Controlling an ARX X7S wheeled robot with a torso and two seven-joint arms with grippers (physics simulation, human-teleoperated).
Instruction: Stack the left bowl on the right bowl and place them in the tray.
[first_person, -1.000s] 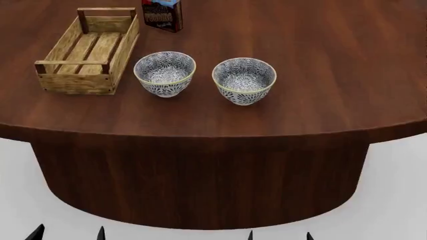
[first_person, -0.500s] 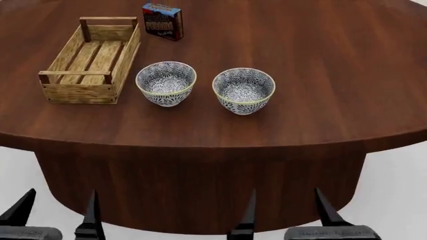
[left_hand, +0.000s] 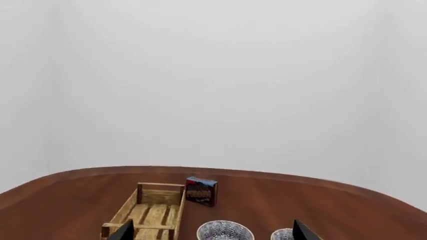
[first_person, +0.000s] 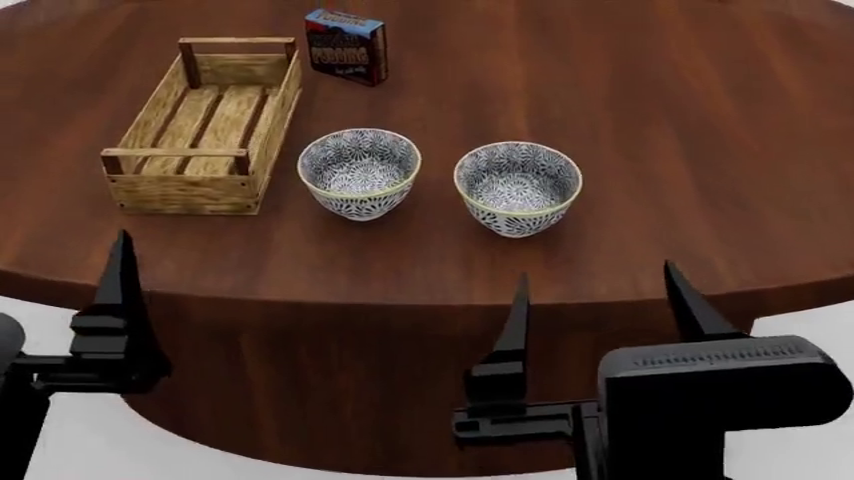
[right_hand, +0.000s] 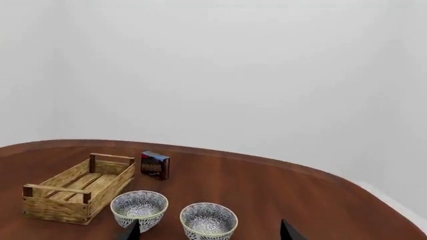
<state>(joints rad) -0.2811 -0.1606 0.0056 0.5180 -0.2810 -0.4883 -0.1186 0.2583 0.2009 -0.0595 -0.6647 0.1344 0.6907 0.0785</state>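
Nearest the robot, the right gripper (first_person: 597, 292) hangs released and empty short of the desk (first_person: 694, 130) edge; the left gripper (first_person: 123, 262) is open and empty too. Beyond, the left bowl (first_person: 359, 171) sits just beside the tray (first_person: 200, 125), the right bowl (first_person: 518, 186) on its other side. Best to grip the left bowl's rim, lifting straight before crossing.

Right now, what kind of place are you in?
Probably a bare simulated test room, not a lived-in one: a big round dark-wood table stands before blank white walls. On it are only a wooden crate, two patterned bowls and a small box.
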